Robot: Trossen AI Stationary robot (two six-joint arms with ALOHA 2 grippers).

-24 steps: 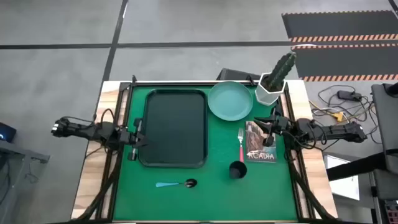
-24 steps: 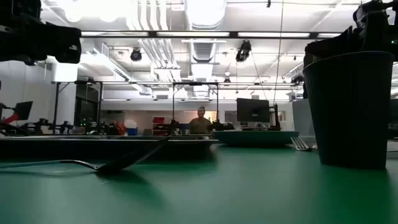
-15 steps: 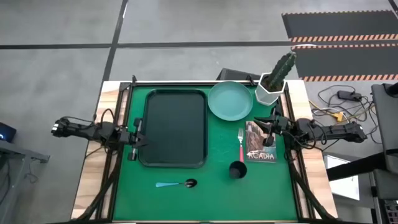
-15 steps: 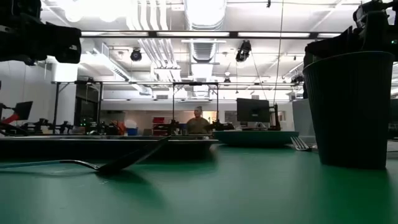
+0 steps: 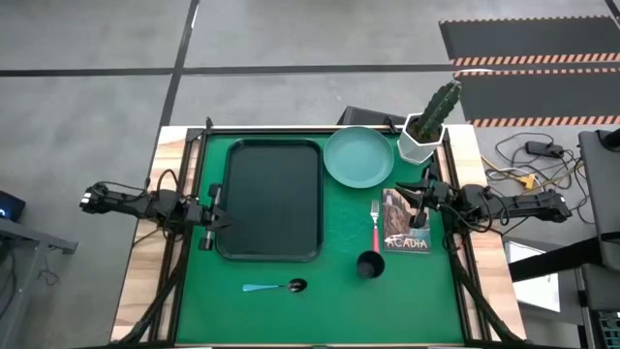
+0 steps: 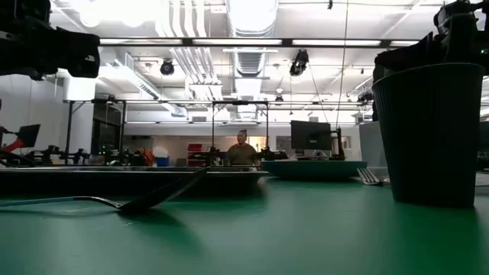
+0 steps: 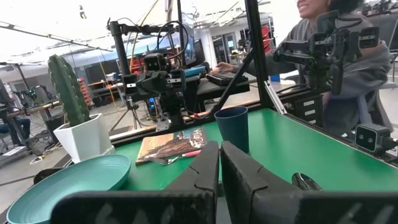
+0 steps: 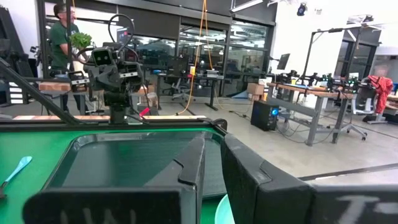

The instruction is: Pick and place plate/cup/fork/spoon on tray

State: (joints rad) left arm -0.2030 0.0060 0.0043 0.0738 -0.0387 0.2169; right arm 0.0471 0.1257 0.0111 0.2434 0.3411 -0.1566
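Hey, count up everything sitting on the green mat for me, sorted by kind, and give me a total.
Tray: 1
Plate: 1
Cup: 1
Fork: 1
Spoon: 1
Cactus pot: 1
Booklet: 1
Total: 7

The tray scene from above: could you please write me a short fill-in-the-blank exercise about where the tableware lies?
1. The tray holds ____ of the tableware.
2. The plate lies on the mat between the tray and the white ____ pot.
3. The fork lies beside a ____ on the mat.
4. The cup stands nearer the ____ gripper.

Missing words: none; cactus; booklet; right
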